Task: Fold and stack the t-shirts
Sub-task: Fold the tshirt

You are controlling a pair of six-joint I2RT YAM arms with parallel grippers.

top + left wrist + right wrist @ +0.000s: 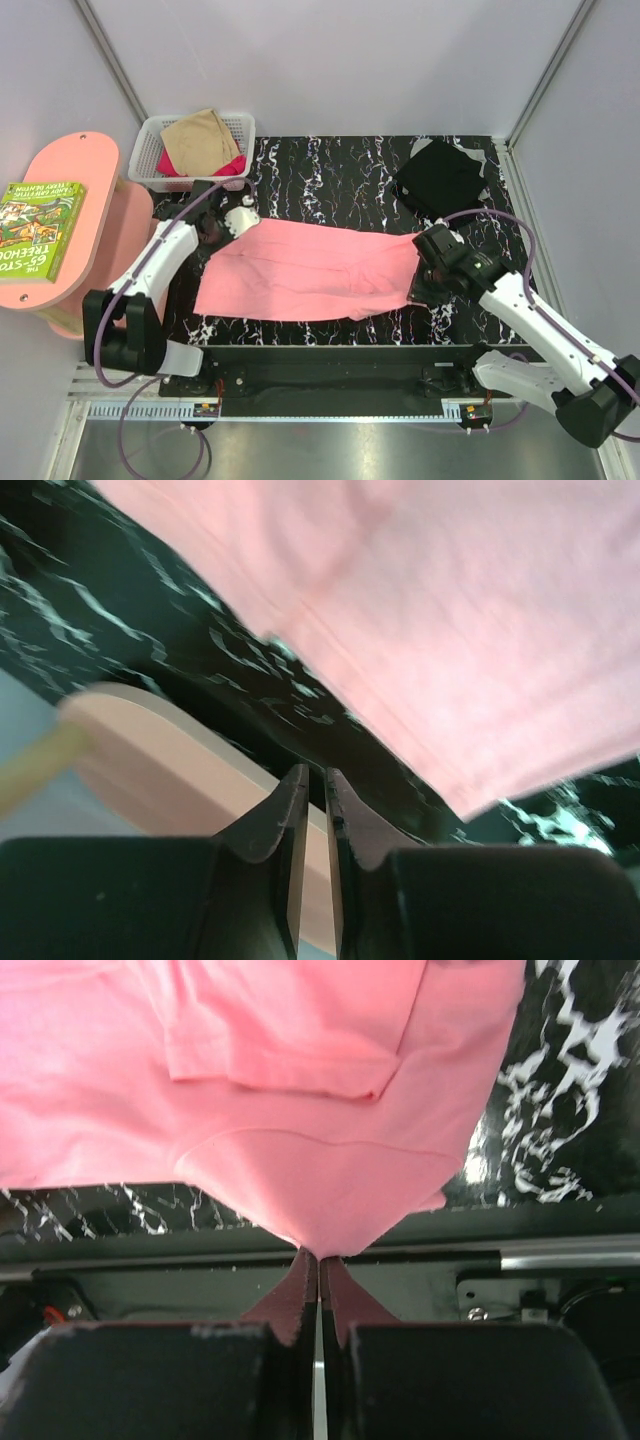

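1. Top view: a salmon pink t-shirt (320, 270) lies spread across the middle of the black marbled worktop (330, 165). A folded black t-shirt (440, 178) sits near the far right corner. At the far left, a white basket (145, 165) holds a tan t-shirt (200, 138) over a magenta t-shirt (232, 166). The left end effector (222, 228) is by the pink shirt's far left corner. The right end effector (422, 285) is at its right edge.
2. Left wrist view: the left end effector (312, 778) has its fingers narrowly parted with nothing between them. The pink shirt lies beyond, clear of the tips.
3. Right wrist view: the right end effector (318, 1258) is pressed together, pinching the pink shirt's edge, which is lifted above the worktop.
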